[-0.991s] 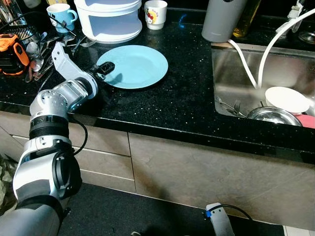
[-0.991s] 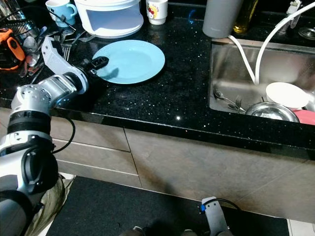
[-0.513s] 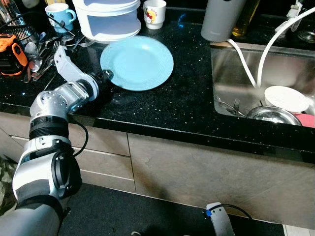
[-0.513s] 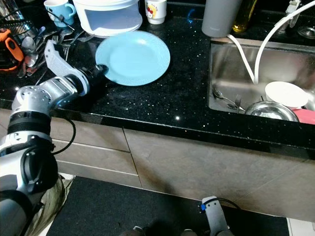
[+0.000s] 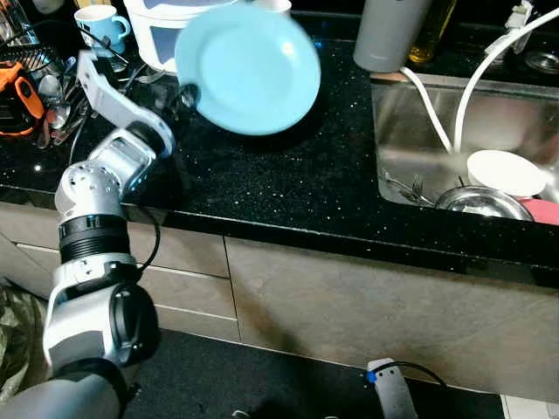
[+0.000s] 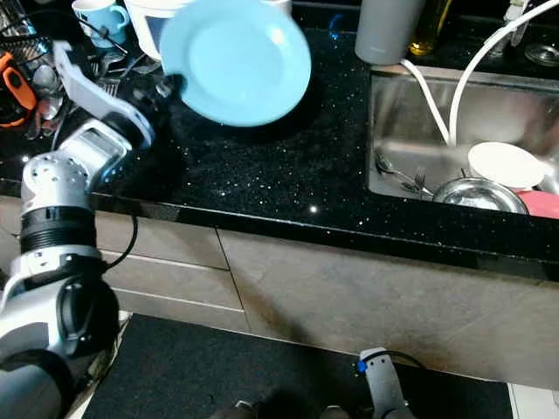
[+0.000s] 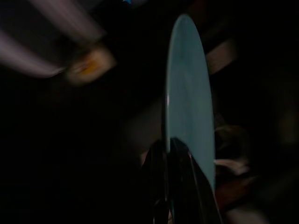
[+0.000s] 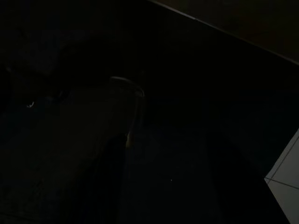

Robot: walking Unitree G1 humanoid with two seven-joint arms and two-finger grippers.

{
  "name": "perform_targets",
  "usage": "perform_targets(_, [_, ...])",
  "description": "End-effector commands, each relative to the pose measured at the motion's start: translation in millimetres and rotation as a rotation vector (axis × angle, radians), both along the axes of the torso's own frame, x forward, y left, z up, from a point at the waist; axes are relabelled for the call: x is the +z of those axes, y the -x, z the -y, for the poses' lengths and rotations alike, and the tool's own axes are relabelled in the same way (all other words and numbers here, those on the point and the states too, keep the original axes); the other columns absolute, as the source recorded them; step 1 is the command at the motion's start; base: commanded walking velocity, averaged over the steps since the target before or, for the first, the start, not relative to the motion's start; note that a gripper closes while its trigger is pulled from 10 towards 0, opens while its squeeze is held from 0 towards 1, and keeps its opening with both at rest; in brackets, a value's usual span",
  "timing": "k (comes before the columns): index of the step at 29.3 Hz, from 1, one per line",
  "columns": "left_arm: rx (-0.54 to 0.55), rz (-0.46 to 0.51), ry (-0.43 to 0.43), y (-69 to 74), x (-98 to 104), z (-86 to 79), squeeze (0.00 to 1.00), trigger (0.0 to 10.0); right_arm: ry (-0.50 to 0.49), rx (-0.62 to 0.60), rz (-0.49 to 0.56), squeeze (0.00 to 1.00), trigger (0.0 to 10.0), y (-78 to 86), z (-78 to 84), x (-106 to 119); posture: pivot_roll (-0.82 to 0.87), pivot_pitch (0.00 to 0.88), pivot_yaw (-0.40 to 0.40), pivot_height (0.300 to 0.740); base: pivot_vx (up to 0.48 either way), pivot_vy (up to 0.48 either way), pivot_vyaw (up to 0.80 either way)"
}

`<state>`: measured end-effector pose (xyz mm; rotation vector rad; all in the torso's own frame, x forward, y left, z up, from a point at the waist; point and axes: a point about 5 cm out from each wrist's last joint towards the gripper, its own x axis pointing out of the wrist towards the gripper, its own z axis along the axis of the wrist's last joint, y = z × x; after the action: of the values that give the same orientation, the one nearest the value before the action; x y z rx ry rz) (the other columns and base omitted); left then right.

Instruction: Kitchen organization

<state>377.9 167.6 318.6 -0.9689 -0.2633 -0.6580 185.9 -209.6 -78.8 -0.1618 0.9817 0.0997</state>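
Note:
A light blue plate (image 5: 249,65) hangs tilted in the air above the black counter (image 5: 288,175), its face turned toward me. My left gripper (image 5: 186,93) is shut on the plate's left rim. In the left wrist view the plate (image 7: 189,112) stands edge-on, clamped between the black fingers (image 7: 161,184). My right arm hangs low by the floor; a grey part of it (image 5: 390,390) shows at the bottom, and its wrist view is very dark.
A white lidded container (image 5: 162,26), a blue mug (image 5: 98,22) and a rack with cutlery (image 5: 48,83) stand at the back left. A grey jug (image 5: 384,35) stands beside the sink (image 5: 437,148), which holds a white bowl (image 5: 508,173), a steel bowl (image 5: 480,202) and a hose.
The left gripper closed on the plate's rim and lifted it off the counter. The plate tipped up from flat and rose toward the back; the forearm swung upward.

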Motion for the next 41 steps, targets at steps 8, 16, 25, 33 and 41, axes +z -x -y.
perform_targets(8, [-0.100,0.123,0.155,17.5,7.6,11.7,0.00,10.0,-0.004,-0.005,-0.037,0.00,10.0,9.2,-0.5,-4.8,0.01,0.173,0.009,0.740,0.000,0.000,0.00])
perform_targets(16, [-0.032,0.086,0.072,16.0,-6.3,25.8,0.00,10.0,-0.007,-0.014,-0.042,0.00,10.0,9.7,-0.5,-5.1,0.01,0.175,0.011,0.740,0.000,0.000,-0.70])
perform_targets(25, [0.041,0.081,-0.056,16.9,-9.8,34.1,0.00,10.0,-0.002,-0.010,-0.049,0.00,10.0,10.7,1.1,-5.3,0.01,0.170,0.005,0.740,0.000,0.000,-0.80])
perform_targets(33, [0.117,0.092,-0.224,13.8,-14.5,41.3,0.00,10.0,0.005,-0.009,-0.040,0.00,10.0,10.4,2.0,-4.9,0.00,0.173,0.008,0.740,0.000,0.000,-0.47])
perform_targets(41, [0.276,0.201,-0.587,3.4,-3.6,48.3,0.00,10.0,0.012,-0.008,-0.038,0.00,10.0,10.4,1.7,-5.0,0.00,0.178,0.019,0.740,0.000,0.000,0.00])
